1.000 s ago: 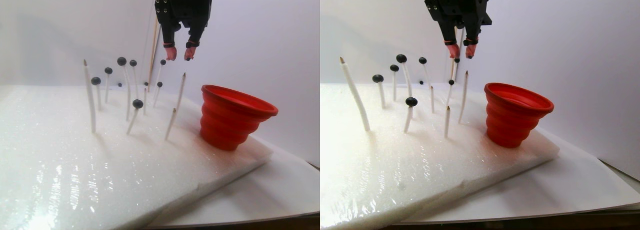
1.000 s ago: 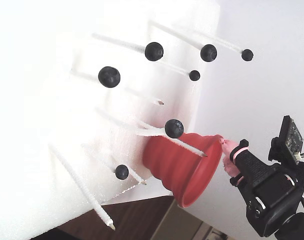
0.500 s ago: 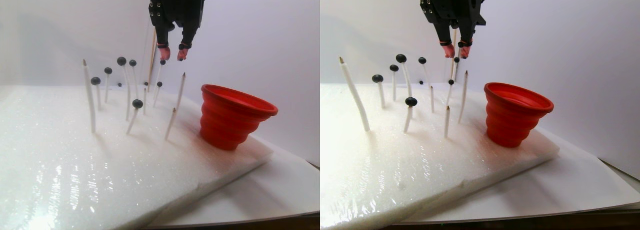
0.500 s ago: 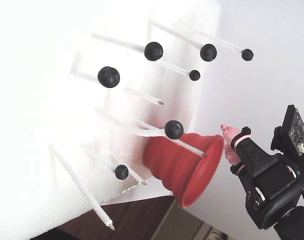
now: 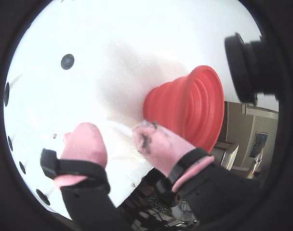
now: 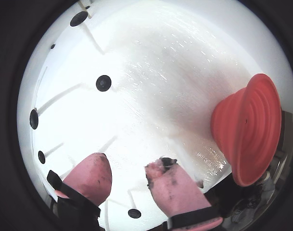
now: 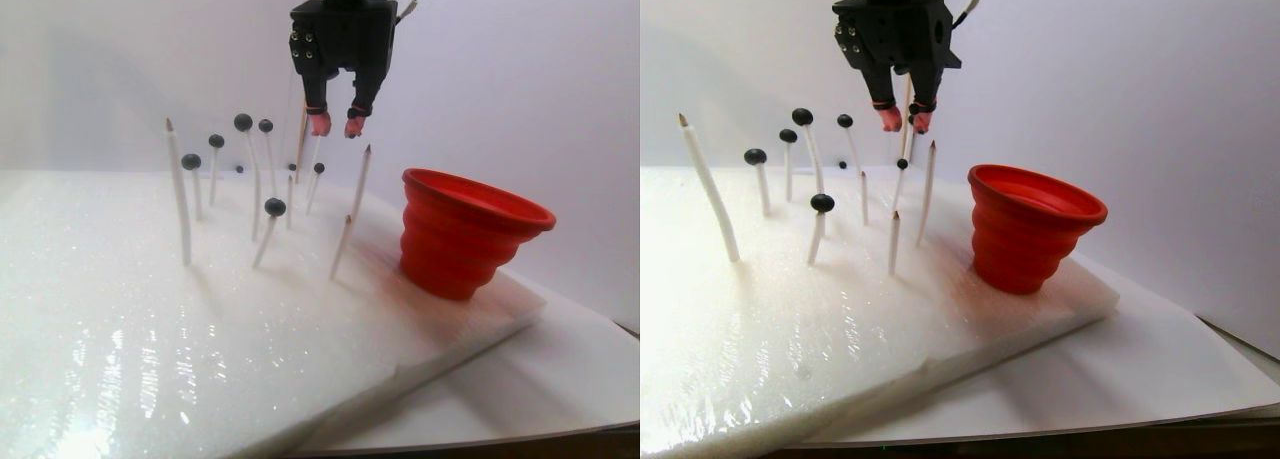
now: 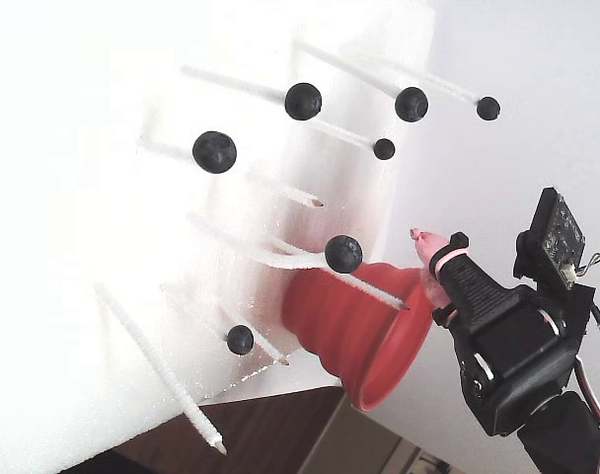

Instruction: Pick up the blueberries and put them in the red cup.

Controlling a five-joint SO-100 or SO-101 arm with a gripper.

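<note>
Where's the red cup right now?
In the stereo pair view, the cup stands on the foam's right edge, right of the sticks, empty-looking.

Bright, hard light blows the white foam (image 8: pixel 73 197) out to glare, upper left. Both wrist views are fisheye, ringed black, edges bent and soft.

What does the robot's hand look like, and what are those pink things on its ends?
The gripper is a boxy black plastic block with visible screws, narrowing into two black fingers. Each fingertip wears a soft-looking pink cover held on by a black band, and one cover is smudged with dark stains. A thin dark cable loops off the top, and in the fixed view a small circuit board sits on its back.
</note>
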